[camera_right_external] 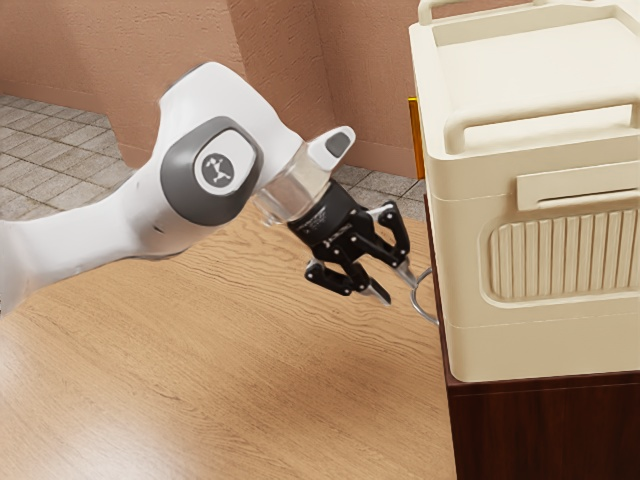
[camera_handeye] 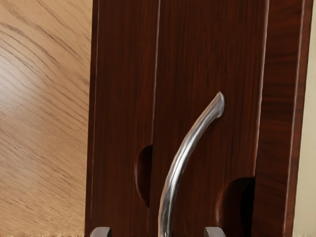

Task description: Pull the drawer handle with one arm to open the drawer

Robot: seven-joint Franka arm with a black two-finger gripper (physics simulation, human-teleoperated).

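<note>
My gripper (camera_right_external: 400, 291) is at the cabinet's front in the exterior view, open, its two fingertips apart beside the curved metal handle (camera_right_external: 418, 302). In the wrist view, the tips of my gripper (camera_handeye: 158, 232) stand wide on either side of the silver handle (camera_handeye: 178, 165), with a gap between each tip and the bar. The handle arcs out from the dark wood drawer front (camera_handeye: 212, 49). Its lower part runs off the wrist view's edge. No clear opening of the drawer can be made out.
A large cream box-like unit (camera_right_external: 553, 345) with raised rails rests on the dark cabinet (camera_right_external: 545, 430). The light wooden surface (camera_right_external: 250, 370) spreads below the arm. Dark rounded recesses flank the handle on the cabinet front. A textured wall (camera_right_external: 275, 60) rises behind.
</note>
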